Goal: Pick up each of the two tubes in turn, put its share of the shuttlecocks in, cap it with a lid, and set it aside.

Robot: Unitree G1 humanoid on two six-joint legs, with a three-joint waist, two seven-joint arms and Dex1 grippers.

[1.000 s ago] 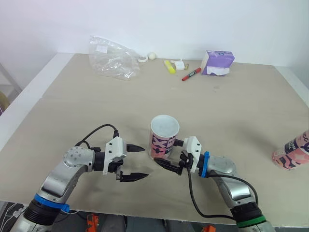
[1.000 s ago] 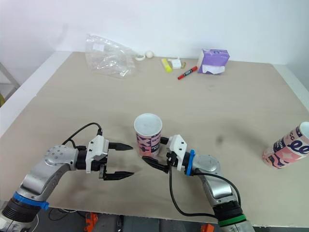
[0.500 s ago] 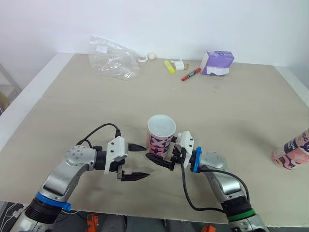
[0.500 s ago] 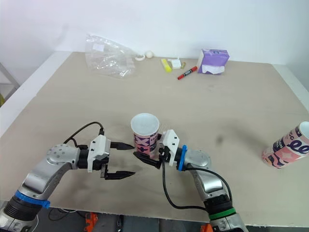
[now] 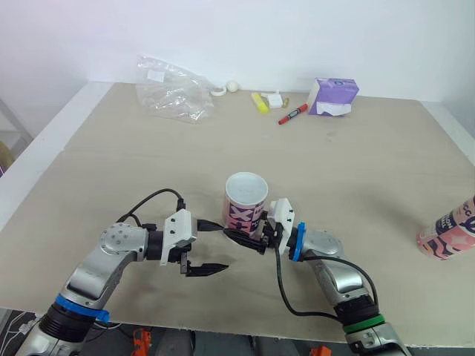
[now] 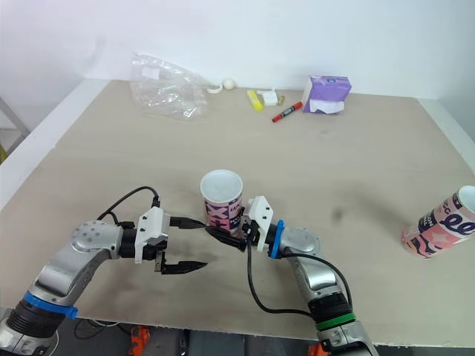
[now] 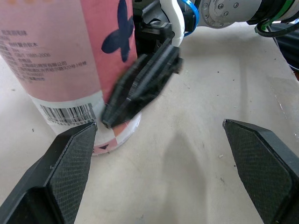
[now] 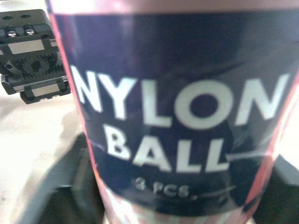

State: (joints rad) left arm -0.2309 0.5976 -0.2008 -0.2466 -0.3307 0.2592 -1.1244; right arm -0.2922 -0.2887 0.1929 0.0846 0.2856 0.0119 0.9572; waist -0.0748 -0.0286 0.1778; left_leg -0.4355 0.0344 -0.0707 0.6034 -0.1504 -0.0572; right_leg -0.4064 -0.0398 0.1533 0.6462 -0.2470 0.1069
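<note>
Step in hand, as judged: handling of the upright tube [image 5: 245,204], which stands near the front middle of the table [image 5: 356,163]. The right gripper [image 5: 241,230] pinches the tube's lower body, one finger on each side. The left gripper [image 5: 223,246] is spread, just beside the tube's base; its upper fingertip lies close to the label, contact uncertain.

Next move, as judged: keep the tube vertical under the low grasp, and either close the left fingers on the base or withdraw them before any lift.

Limits of observation:
- The tube's white top may be a lid or an open mouth; contents cannot be told
- The second tube [image 5: 449,231] stands at the table's right edge, cut off by the frame
</note>
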